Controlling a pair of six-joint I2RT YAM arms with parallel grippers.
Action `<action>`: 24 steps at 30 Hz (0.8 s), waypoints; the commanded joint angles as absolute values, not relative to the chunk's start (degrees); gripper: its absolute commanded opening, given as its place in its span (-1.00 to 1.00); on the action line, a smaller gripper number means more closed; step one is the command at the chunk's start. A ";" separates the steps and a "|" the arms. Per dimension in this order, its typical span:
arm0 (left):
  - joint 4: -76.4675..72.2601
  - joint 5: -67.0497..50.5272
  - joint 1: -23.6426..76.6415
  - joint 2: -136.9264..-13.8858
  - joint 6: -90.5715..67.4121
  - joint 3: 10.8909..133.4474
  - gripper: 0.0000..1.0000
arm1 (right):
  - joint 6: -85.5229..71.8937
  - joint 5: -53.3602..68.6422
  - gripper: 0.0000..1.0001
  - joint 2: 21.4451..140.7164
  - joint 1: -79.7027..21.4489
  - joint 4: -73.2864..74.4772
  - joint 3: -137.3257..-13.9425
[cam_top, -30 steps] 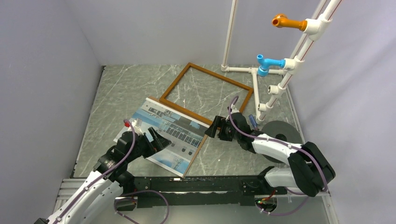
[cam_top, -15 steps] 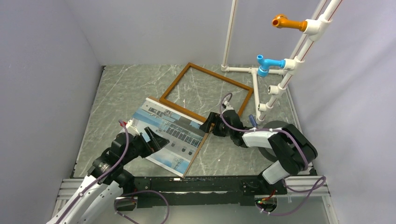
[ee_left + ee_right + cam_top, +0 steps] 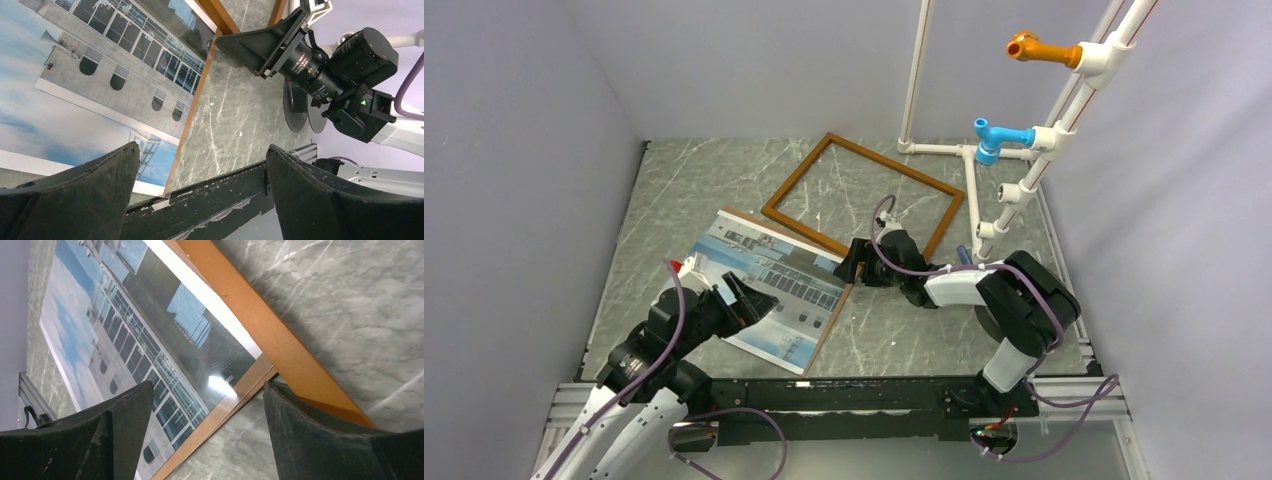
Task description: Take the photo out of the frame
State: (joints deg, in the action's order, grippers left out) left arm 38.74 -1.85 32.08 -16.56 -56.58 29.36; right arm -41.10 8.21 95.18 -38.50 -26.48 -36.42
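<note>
Item: photo (image 3: 774, 275), large building-and-sky print on light-brown board, flat, near-left of thin reddish-brown wooden frame (image 3: 896, 164), corner touching its near rail. Jaws of left gripper (image 3: 759, 300) and right gripper (image 3: 856, 262) apart, empty. Risk: right gripper drags frame along.

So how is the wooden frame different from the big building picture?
The thin reddish-brown wooden frame is hollow; the rectangular building photo is solid and printed. The frame lies farther back, the photo in front and further left. Both are large rectangles lying flat.
</note>
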 commanded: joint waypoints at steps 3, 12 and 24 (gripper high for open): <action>38.87 -1.69 32.19 -18.53 -53.40 32.56 0.99 | -41.32 7.18 0.63 93.23 -40.08 -22.13 -36.59; 35.76 -4.46 32.24 -19.59 -54.62 30.60 0.99 | -38.90 4.58 0.67 91.07 -39.41 -18.20 -36.22; 38.27 -4.77 32.24 -15.76 -56.02 30.27 0.99 | -36.81 -4.09 0.69 95.82 -39.48 -16.37 -41.40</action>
